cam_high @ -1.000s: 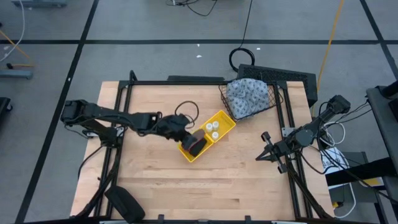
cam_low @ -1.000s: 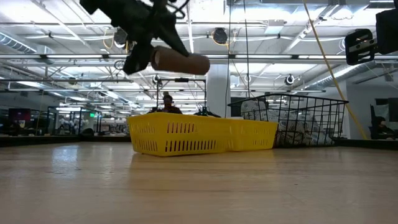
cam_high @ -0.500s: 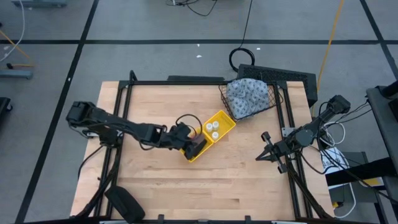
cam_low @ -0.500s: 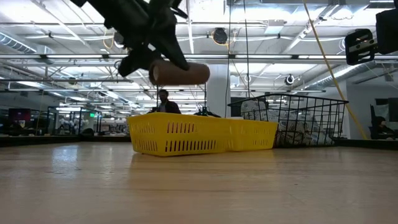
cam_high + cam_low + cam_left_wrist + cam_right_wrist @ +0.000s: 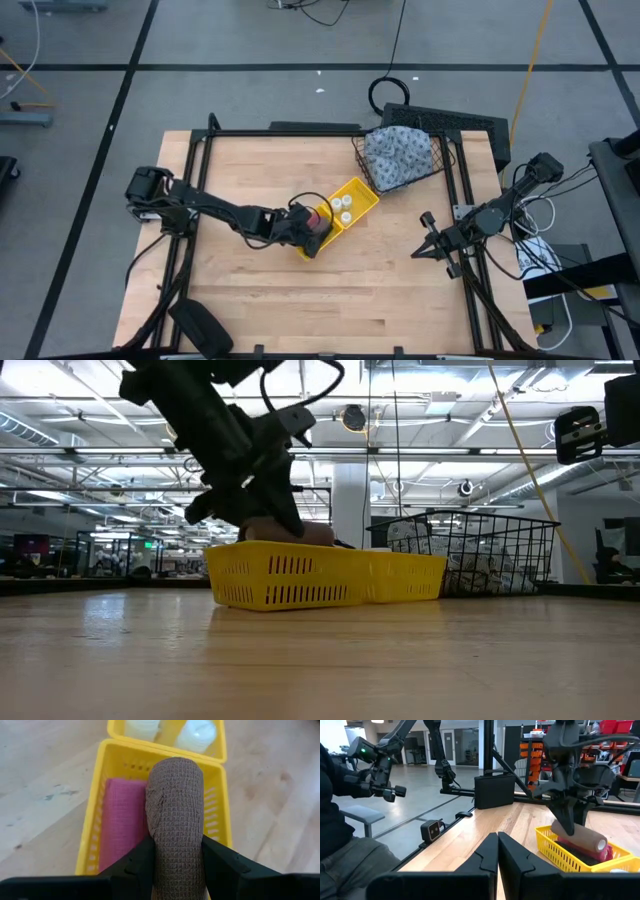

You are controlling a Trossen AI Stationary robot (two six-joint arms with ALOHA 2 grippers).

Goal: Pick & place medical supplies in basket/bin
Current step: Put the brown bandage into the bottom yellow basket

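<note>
My left gripper (image 5: 312, 233) has its fingers (image 5: 134, 865) clenched on the brown roll (image 5: 176, 820), lowered into the near compartment of the yellow bin (image 5: 358, 187) and just beside the pink roll (image 5: 121, 822). White bottles (image 5: 343, 207) stand in the far compartment. Farther right, the wire basket (image 5: 446, 163) holds the cloth bundle (image 5: 398, 152) at the surface's (image 5: 250, 290) far edge. My right gripper (image 5: 426, 240), fingers pressed together, waits over open wood.
</note>
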